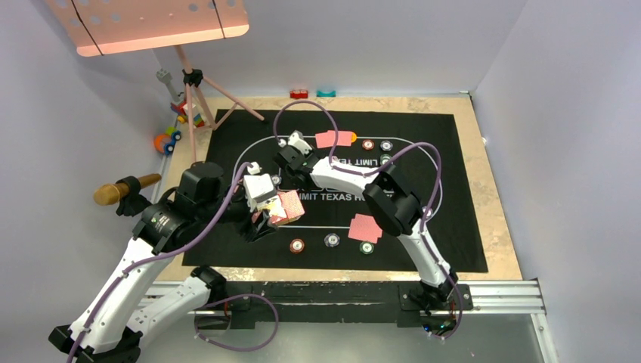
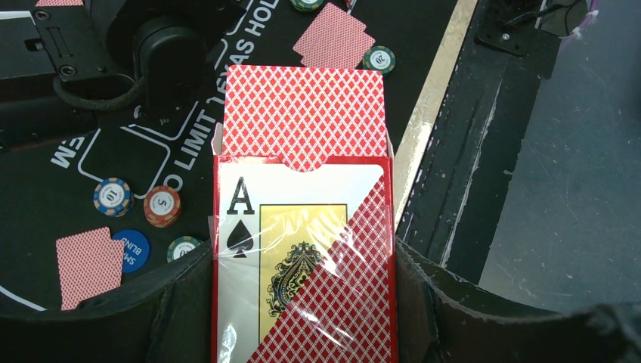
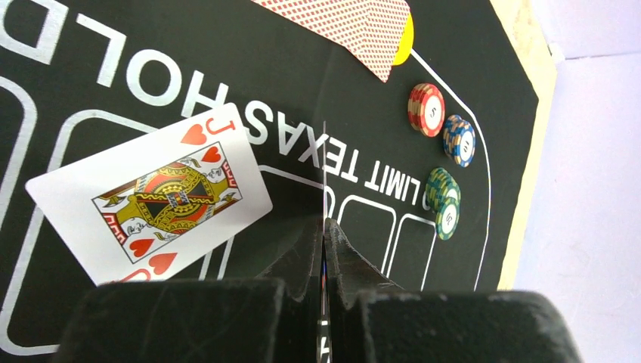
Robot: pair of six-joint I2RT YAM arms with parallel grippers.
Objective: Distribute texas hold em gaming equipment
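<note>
My left gripper is shut on an ace-of-spades card box, with red-backed cards sticking out of its open top. My right gripper hovers over the black poker mat, shut on a single card seen edge-on. A jack of hearts lies face up just left of it. Face-down cards lie at the far side beside a yellow-orange button, and at the near side. Chips stand far and near. A blue button lies by more chips.
A pink perforated board on a tripod stands at the back left, above colourful toys. Red and teal blocks sit at the back edge. A wooden handle lies at the left. A metal rail runs along the front.
</note>
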